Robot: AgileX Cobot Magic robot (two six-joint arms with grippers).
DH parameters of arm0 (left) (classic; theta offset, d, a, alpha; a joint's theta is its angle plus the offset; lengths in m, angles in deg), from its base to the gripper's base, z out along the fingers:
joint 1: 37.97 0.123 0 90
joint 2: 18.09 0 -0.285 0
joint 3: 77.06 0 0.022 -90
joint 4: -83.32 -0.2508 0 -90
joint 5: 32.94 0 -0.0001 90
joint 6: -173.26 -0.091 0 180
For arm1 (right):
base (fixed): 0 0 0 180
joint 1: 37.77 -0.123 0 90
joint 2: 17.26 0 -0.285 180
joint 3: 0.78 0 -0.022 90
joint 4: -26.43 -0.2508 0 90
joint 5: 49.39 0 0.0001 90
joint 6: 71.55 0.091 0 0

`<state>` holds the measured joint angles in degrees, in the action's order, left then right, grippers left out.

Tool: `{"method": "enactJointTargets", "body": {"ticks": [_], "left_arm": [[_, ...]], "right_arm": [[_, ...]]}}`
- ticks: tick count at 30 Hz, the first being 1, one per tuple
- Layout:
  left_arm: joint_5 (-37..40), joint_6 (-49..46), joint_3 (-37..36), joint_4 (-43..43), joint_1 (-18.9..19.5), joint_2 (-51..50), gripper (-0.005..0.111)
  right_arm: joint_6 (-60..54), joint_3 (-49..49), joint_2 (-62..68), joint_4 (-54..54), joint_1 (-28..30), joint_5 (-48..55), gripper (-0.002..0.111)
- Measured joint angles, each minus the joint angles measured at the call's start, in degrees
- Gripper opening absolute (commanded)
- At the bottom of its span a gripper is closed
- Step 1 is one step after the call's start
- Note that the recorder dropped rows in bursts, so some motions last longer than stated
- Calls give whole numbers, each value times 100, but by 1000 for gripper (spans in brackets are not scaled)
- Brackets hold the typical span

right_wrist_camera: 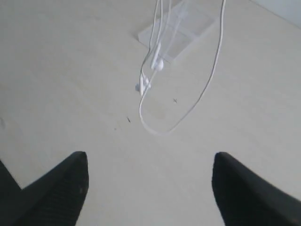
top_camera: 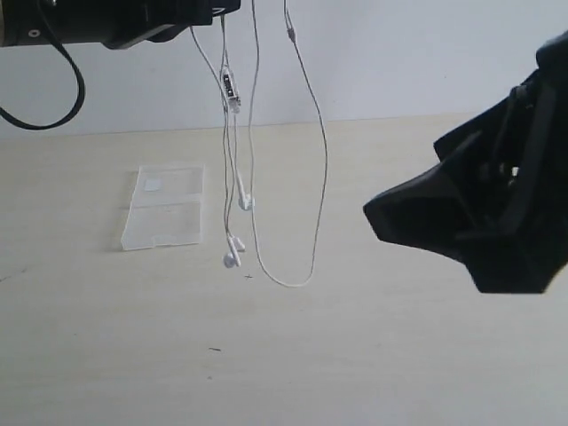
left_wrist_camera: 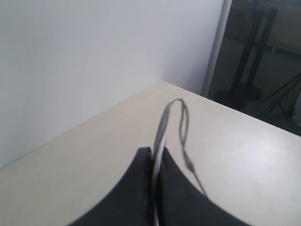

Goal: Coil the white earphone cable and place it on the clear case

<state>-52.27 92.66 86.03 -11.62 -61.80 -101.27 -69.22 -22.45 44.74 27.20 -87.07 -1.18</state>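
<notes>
White earphone cable (top_camera: 326,177): hangs in the air in long vertical strands from the left gripper, its long axis straight up and down. The lowest loop dips close to the table; whether it touches cannot be told.
Table (top_camera: 373,364): pale and flat, carrying the case, with the cable above it.
Right gripper (right_wrist_camera: 150,159): fingers spread wide and holding nothing. It sits well apart from the cable, on the right of the exterior view. In its own wrist view the hanging loop lies ahead of it, in line with the gap between the fingers.
Left gripper (left_wrist_camera: 155,154): fingers pressed together, pinching the cable near its upper end, high above the table.
Clear case (top_camera: 164,217): flat on the table, just left of the hanging strands in the exterior view and not under them.
Inline remote (top_camera: 232,86): high on one strand, close under the left gripper.
Earbuds (top_camera: 232,259): two, one lower than the other, dangling beside the case's right edge.
Coming move, as a judgement: the free right arm is the one to gather the loop, approaching the vertical strands from their right, while the left holds the top.
</notes>
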Motion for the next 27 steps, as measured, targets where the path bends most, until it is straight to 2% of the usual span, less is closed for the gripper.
{"method": "enactJointTargets", "body": {"ticks": [9,27], "left_arm": [[594,0,82,-89,0,28,0],[2150,0,95,-89,0,118,0]], "right_arm": [[0,0,1244,-372,0,-1443,78],[-169,0,2305,-372,0,-3731,78]]}}
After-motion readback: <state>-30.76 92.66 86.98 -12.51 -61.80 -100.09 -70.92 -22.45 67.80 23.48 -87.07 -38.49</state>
